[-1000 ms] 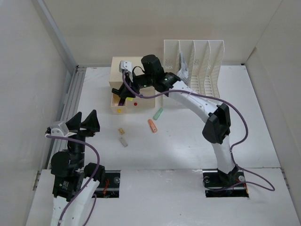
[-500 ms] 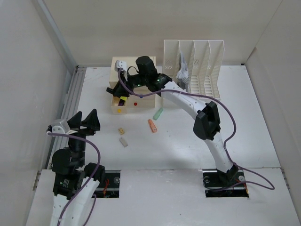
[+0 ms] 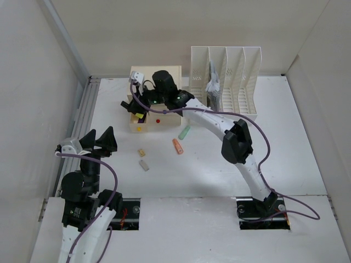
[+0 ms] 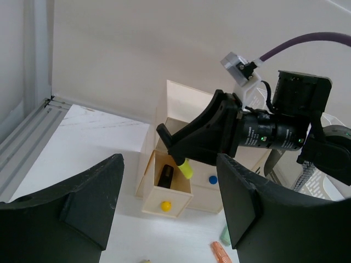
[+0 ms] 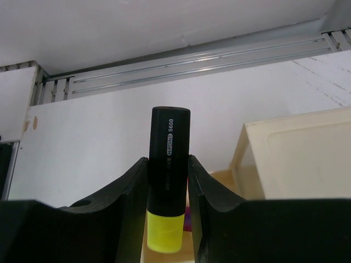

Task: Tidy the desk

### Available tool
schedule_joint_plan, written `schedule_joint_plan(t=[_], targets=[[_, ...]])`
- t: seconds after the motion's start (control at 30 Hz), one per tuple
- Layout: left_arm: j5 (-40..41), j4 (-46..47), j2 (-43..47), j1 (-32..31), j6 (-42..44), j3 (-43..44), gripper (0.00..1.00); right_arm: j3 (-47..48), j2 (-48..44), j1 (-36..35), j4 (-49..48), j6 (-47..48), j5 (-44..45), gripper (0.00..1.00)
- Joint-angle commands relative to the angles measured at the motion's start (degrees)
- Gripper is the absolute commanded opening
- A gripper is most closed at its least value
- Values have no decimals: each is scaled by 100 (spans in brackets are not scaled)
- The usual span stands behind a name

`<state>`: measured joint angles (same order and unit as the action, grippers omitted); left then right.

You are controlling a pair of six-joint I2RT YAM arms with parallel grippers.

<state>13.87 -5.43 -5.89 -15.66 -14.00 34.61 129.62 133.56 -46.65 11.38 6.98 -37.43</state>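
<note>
Right arm (image 3: 237, 142) swings left. Its elbow pulls in, and the wrist moves away from the white slotted file rack (image 3: 236, 71) across the top of the small cream drawer box (image 3: 164, 125). Right claw (image 3: 133, 107), clamped on the yellow highlighter with a black cap (image 5: 169, 159), shifts left. It now sits over the left side of the open yellow-knobbed drawer (image 4: 164, 193).

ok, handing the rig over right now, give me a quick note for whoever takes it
Left gripper: open, empty, above the near-left part of the desk.
Right gripper: shut on the yellow highlighter, held at the open drawer of the drawer box.
Done: a dark item already lies in that drawer.
Left: drop the highlighter in; green item, orange item, beige piece and grey piece lie loose on the desk.
</note>
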Motion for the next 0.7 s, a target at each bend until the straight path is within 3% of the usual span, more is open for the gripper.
schedule_joint_plan(t=[0.0, 0.47, 0.67], targets=[[46, 262, -53, 10, 64, 28, 65, 274, 56, -195, -338, -180, 507, 0], [46, 262, 0, 10, 64, 28, 65, 90, -22, -371, 14, 162, 2028, 0], [46, 262, 53, 10, 64, 28, 65, -103, -23, -371, 75, 347, 2196, 0]])
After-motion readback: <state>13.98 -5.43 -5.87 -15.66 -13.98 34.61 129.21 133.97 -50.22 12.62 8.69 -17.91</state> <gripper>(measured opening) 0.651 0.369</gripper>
